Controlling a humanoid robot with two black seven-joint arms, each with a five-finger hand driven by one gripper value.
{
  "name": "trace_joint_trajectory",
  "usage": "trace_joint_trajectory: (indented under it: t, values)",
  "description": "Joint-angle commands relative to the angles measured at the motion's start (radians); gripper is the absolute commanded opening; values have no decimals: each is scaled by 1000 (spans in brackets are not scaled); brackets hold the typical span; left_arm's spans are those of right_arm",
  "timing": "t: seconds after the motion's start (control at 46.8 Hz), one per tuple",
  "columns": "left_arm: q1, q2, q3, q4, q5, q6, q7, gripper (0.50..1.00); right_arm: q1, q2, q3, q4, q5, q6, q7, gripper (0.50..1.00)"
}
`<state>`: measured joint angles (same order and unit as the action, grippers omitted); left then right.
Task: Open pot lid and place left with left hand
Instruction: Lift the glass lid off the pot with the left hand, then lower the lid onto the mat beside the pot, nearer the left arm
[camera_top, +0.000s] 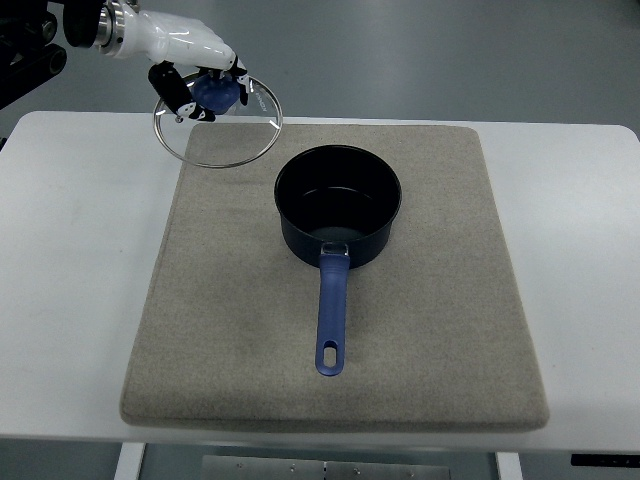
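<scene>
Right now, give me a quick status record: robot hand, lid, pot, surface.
left robot hand: closed on the lid's blue knob, upper left of the view
right arm: not in view
lid: glass with a metal rim, off the pot, held by the knob over the mat's upper left corner; whether it touches the mat I cannot tell
pot: dark blue, uncovered, looks empty, centre of the mat
pot handle: blue, pointing toward the bottom of the view
mat: grey, lying on the white table
</scene>
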<state>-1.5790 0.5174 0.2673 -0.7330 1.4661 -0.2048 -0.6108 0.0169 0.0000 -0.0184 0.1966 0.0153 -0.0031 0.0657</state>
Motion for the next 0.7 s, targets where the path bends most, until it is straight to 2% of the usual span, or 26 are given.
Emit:
trace_joint_trajectory:
  t: [0.0,0.15,0.534,0.684]
  values:
    - [23,12,4,0,2,8,0,500,0,0,0,0,0,0,0,917]
    - [65,24,3,1,3,13,0,500,0,0,0,0,0,0,0,917]
    - [160,44,0,1,0,117,0,500,0,0,0,0,0,0,0,917]
    - [189,44,-6,3,-18,136,0,500,0,0,0,1,0,0,0,917]
